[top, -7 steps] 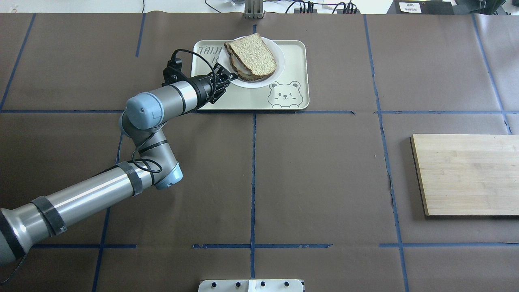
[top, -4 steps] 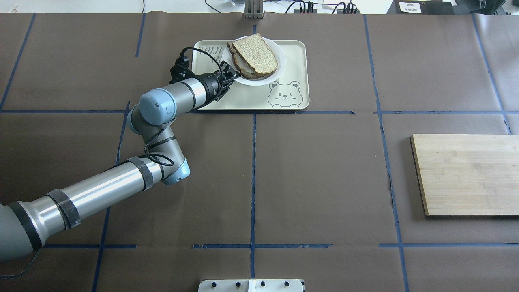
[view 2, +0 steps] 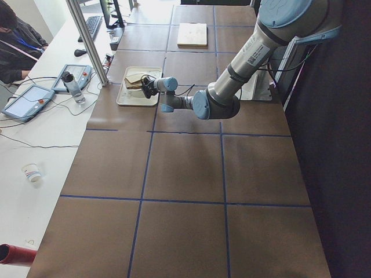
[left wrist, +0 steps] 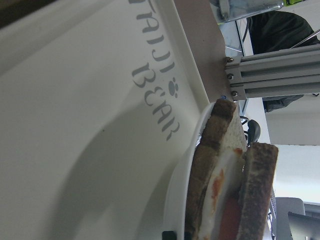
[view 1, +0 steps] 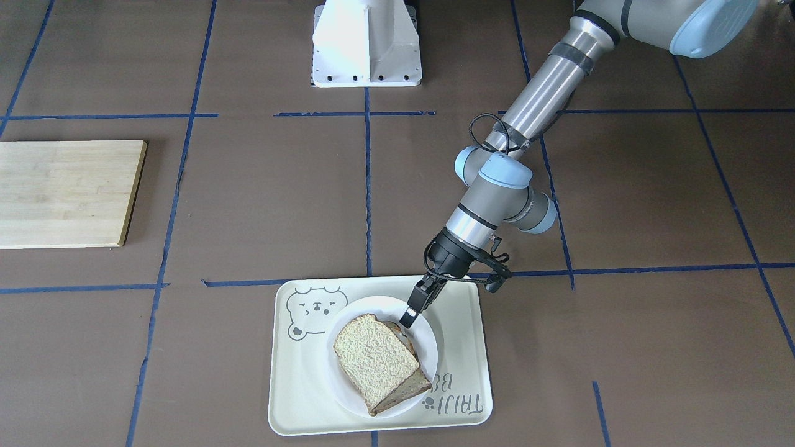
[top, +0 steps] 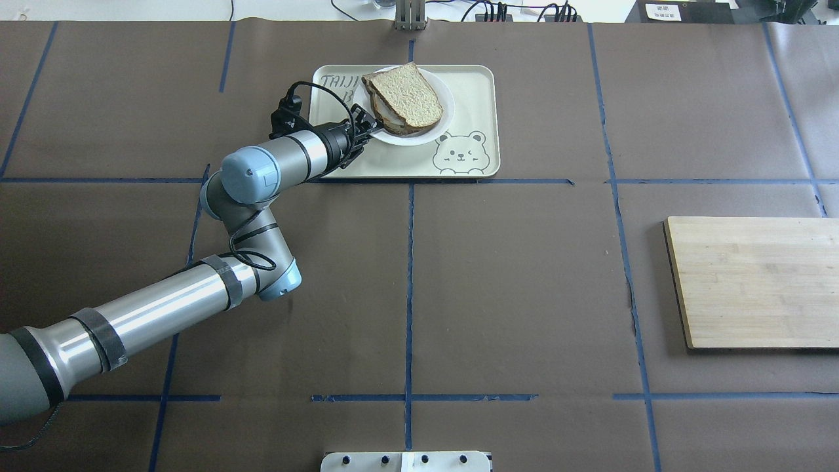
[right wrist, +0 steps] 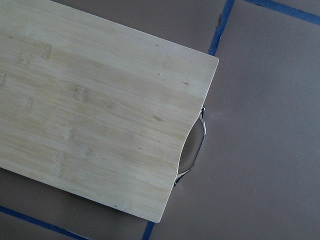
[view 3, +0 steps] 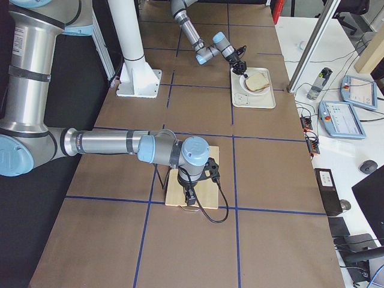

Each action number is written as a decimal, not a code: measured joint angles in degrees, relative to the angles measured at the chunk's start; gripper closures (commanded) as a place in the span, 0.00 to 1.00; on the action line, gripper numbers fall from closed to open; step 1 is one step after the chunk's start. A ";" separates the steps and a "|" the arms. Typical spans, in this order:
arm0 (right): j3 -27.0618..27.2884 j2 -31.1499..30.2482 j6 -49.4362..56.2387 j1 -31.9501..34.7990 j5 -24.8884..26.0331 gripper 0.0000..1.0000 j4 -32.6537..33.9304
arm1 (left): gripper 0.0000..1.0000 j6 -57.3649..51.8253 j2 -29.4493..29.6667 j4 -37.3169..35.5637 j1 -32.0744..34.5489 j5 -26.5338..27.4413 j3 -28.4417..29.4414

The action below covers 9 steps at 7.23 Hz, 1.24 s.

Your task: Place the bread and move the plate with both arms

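Note:
The pale bread (top: 403, 95) (view 1: 372, 360) lies on top of a darker toast with egg, stacked on the white plate (top: 419, 136) (view 1: 428, 354). The plate is over the cream bear tray (top: 472, 131) (view 1: 298, 397). My left gripper (top: 367, 126) (view 1: 410, 318) is starting to open at the plate's rim on the robot-side left. In the left wrist view the plate rim (left wrist: 175, 200) seems raised off the tray (left wrist: 75, 125), with the bread (left wrist: 260, 185) edge-on. My right gripper (view 3: 189, 195) hangs over the wooden board (view 3: 174, 195); I cannot tell whether it is open or shut.
The wooden board (top: 754, 282) (view 1: 62, 192) (right wrist: 90, 100) lies at the table's right side. A metal loop (right wrist: 192, 150) sticks out from under its edge. The robot's base (view 1: 366, 43) is at the near side. Monitors, tablets and a bottle (view 3: 318, 84) lie beyond the far edge.
The left arm's elbow swung right, then eased back. The plate with the bread shifted slightly left and toward the robot while held at its rim.

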<state>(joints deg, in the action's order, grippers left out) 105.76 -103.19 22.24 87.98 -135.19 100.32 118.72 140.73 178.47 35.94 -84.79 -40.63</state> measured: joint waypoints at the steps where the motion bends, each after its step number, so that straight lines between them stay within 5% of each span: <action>1: 0.06 0.00 0.00 0.00 -0.15 0.00 0.00 | 0.19 -1.94 -0.11 0.03 0.62 -0.75 -0.18; 3: 0.09 0.00 0.00 0.00 -0.72 0.00 0.01 | 0.19 -4.23 -1.58 -0.15 3.45 -5.62 -2.01; 4: 0.12 0.00 0.00 0.00 -0.87 0.00 0.00 | 0.00 -4.93 -3.39 -0.78 5.25 -9.50 -4.20; 5: 0.19 0.00 -0.02 0.00 -0.92 0.00 0.01 | 0.00 -5.53 -5.39 -2.85 7.16 -13.94 -6.90; 9: 0.38 0.00 -0.09 0.00 -0.95 0.00 0.04 | 0.00 -27.69 -18.91 -28.64 14.03 -30.52 -30.83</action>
<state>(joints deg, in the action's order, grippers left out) 106.15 -103.18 22.15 87.98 -136.14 100.36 91.03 121.82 149.82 49.97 -115.31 -71.46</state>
